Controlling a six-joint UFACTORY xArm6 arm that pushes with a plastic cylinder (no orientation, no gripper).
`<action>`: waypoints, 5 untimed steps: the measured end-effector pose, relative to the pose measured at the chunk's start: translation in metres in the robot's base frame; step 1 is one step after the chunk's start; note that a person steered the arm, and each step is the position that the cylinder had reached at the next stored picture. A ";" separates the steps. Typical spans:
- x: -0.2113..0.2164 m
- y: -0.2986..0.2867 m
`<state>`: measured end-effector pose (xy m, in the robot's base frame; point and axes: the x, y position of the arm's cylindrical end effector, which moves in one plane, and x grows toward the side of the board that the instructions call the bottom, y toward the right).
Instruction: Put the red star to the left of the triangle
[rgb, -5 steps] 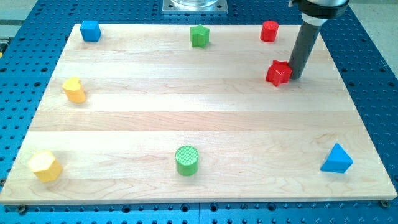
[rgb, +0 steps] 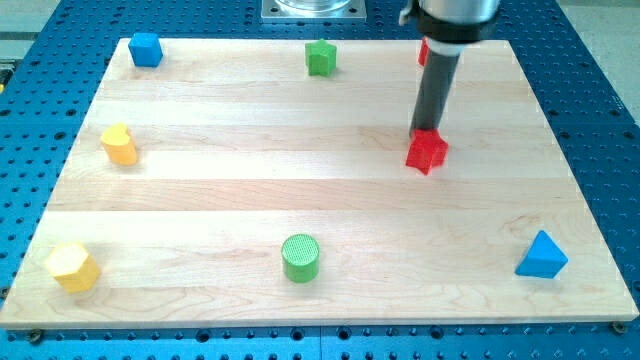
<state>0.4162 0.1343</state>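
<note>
The red star (rgb: 427, 152) lies on the wooden board (rgb: 200, 200) right of centre in the upper half. My tip (rgb: 427, 131) touches its top edge, directly above it in the view. The blue triangle (rgb: 542, 255) sits near the board's bottom right corner, well below and to the right of the star.
A red block (rgb: 424, 52) at the top right is partly hidden behind the rod. A green star (rgb: 320, 57) is at top centre, a blue block (rgb: 146, 49) at top left, a yellow block (rgb: 119, 144) at left, a yellow block (rgb: 72, 266) at bottom left, a green cylinder (rgb: 300, 257) at bottom centre.
The rod has moved left, from the star's right side to its top edge. The red star has shifted left and down the view.
</note>
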 end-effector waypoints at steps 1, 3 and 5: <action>0.063 0.003; 0.071 -0.006; 0.124 -0.008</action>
<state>0.5403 0.1260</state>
